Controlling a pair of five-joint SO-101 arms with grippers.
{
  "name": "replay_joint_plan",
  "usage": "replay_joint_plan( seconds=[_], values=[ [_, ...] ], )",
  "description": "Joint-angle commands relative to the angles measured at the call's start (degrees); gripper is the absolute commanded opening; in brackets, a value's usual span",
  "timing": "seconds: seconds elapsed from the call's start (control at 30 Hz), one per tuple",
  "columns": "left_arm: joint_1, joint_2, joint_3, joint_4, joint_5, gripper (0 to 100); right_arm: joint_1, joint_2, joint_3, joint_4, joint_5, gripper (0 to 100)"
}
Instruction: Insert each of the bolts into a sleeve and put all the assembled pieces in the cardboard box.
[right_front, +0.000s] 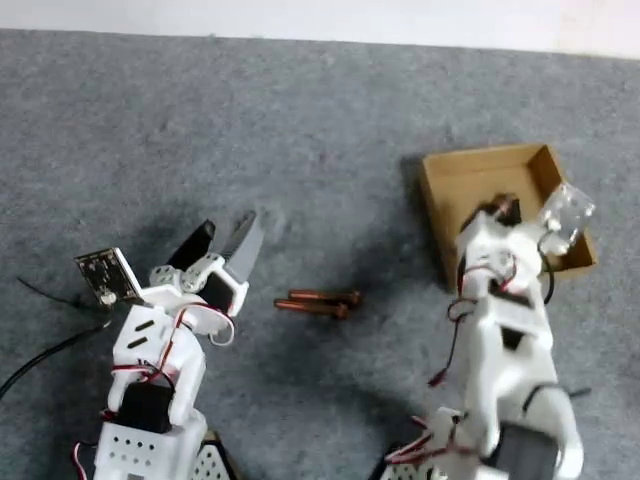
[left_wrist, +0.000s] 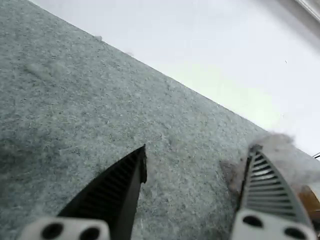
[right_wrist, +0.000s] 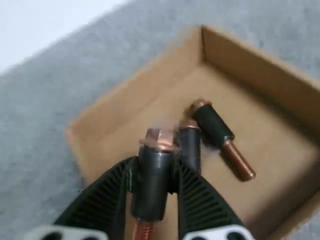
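My right gripper (right_wrist: 155, 172) is shut on an assembled piece (right_wrist: 151, 190), a black sleeve with a copper bolt head on top, held upright over the cardboard box (right_wrist: 250, 65). Two more assembled pieces (right_wrist: 220, 137) lie on the box floor, side by side. In the high view the right gripper (right_front: 505, 212) hangs over the box (right_front: 480, 155) at the right. Two bare copper bolts (right_front: 316, 302) lie side by side on the grey mat at the centre. My left gripper (right_front: 230, 225) stands open a little to their left, with nothing between its fingers (left_wrist: 125, 185).
Grey felt (right_front: 300, 130) covers the table, and a white wall runs along its far edge. Loose wires (right_front: 40, 350) trail beside the left arm's base.
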Motion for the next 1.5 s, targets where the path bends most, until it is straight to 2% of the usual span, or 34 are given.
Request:
replay_joint_plan(
  seconds=[0.0, 0.1, 0.33, 0.5, 0.63, 0.7, 0.83, 0.93, 1.03, 1.27, 1.4, 1.47],
  values=[
    [-0.3, -0.7, 1.1, -0.1, -0.1, 30, 0.3, 5.1, -5.5, -2.1, -0.4, 0.9],
    [-0.3, -0.7, 1.1, -0.1, -0.1, 30, 0.2, 5.5, -5.9, -2.1, -0.4, 2.5],
    [-0.3, -0.7, 1.1, -0.1, -0.1, 30, 0.2, 5.4, -6.0, -2.1, -0.4, 24.7],
    [-0.3, -0.7, 1.1, -0.1, -0.2, 30, -0.7, -4.4, -1.1, 0.5, -0.4, 24.8],
    [-0.3, -0.7, 1.1, -0.1, -0.2, 30, -7.7, -20.9, 8.7, 4.2, -0.1, 24.8],
    [-0.3, -0.8, 1.1, -0.1, -0.2, 30, -13.4, -30.2, 13.6, 6.8, 4.6, 24.8],
    [-0.7, -0.8, 1.1, -0.3, -0.1, 30, -28.1, -45.7, 21.8, 13.9, 19.9, 24.8],
    [-2.2, -0.8, 1.1, -0.4, 0.0, 30, -35.9, -52.2, 25.3, 21.9, 23.9, 24.8],
    [-3.8, -0.8, 1.1, -0.4, 0.1, 30, -37.9, -54.0, 26.2, 26.7, 24.2, 24.8],
    [-5.3, -0.9, 1.1, -0.4, 0.2, 30, -38.1, -54.0, 26.2, 26.7, 23.8, 24.8],
    [-13.2, -1.0, 0.8, -0.4, 7.4, 30, -38.2, -53.8, 23.3, 26.5, 23.0, 24.8],
    [-17.3, -1.1, 0.8, -0.4, 9.9, 30, -38.2, -51.7, 20.0, 26.5, 19.5, 24.8]
  ],
)
